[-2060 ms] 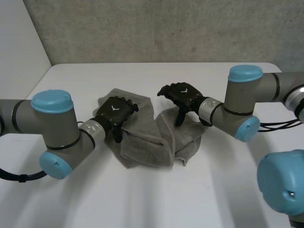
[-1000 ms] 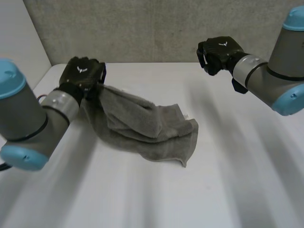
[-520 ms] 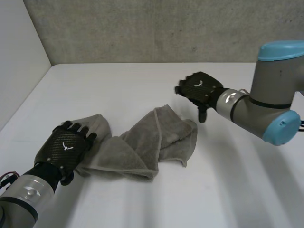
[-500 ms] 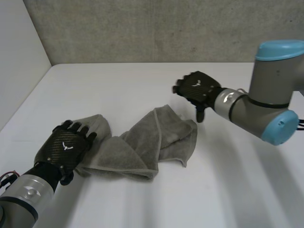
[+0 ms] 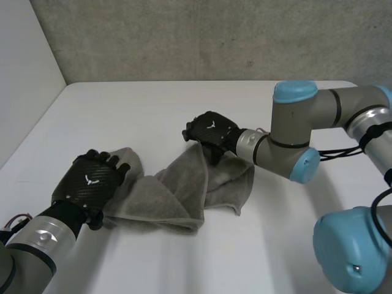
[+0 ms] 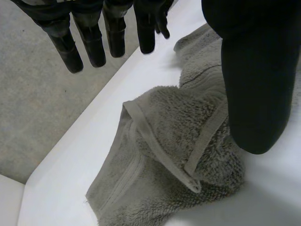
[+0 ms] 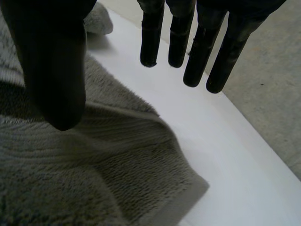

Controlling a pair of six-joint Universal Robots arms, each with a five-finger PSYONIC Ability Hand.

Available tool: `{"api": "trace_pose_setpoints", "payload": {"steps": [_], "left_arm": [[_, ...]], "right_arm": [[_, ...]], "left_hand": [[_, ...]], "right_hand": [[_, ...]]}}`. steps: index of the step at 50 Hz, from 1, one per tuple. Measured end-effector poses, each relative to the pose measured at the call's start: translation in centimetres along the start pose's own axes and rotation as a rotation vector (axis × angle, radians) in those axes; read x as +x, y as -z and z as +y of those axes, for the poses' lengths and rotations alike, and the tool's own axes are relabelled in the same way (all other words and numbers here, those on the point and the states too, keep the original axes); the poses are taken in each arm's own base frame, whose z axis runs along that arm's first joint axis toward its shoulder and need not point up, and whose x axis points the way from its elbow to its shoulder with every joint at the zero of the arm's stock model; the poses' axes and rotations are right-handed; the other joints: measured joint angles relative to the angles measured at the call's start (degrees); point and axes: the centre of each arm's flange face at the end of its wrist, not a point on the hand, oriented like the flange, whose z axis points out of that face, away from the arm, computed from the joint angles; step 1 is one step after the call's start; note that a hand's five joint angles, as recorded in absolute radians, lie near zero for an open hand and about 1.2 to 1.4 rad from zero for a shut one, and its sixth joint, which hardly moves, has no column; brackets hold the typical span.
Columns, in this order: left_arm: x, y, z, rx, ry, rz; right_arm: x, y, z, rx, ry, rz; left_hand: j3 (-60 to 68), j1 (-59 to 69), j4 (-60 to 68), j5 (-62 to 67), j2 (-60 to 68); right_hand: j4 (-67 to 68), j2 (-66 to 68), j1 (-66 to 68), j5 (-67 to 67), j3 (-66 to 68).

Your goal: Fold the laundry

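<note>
Lying crumpled on counter, towel is covered at left end by released left robot hand; right robot hand, also released, is held at towel's far edge.

- You have a plain mid-grey terry towel; its hem band is the same grey, with fine ribs.
- Your left hand is black, with a fine woven sheen on its back and a small white mark.
- Your right hand is black, with the same white mark.
- The right arm is grey, its caps light blue.
- The desk is plain white.
- The wall is speckled grey.
</note>
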Motion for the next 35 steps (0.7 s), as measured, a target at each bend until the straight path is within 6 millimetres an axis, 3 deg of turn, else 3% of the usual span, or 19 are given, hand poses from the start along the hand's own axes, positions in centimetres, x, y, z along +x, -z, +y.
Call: {"api": "trace_pose_setpoints", "payload": {"steps": [15,19,29,35], "left_arm": [[1.5,-0.7,1.0,-0.031,0.006,0.082],[1.5,-1.0,1.0,-0.022,0.008,0.083],[0.7,-1.6,0.1,0.028,0.031,0.048],[0.1,-1.5,-0.7,0.058,0.067,0.026]], "right_arm": [[-0.8,-1.1,1.3,0.028,0.019,-0.011],[-0.6,-1.0,0.8,0.036,0.024,-0.005],[1.2,0.2,-2.0,0.058,0.021,0.047],[3.8,2.8,-3.3,0.039,-0.056,0.094]], "left_hand": [[7.1,7.1,7.1,7.0,7.1],[8.2,8.2,8.2,8.1,8.2],[8.5,8.5,8.5,8.4,8.5],[8.6,8.5,8.6,8.5,8.5]], "right_hand": [[29.9,30.7,30.1,28.9,29.8],[46.2,47.3,46.9,46.4,46.1],[48.3,48.9,47.8,48.0,48.3],[48.3,48.9,47.8,48.0,48.3]]}}
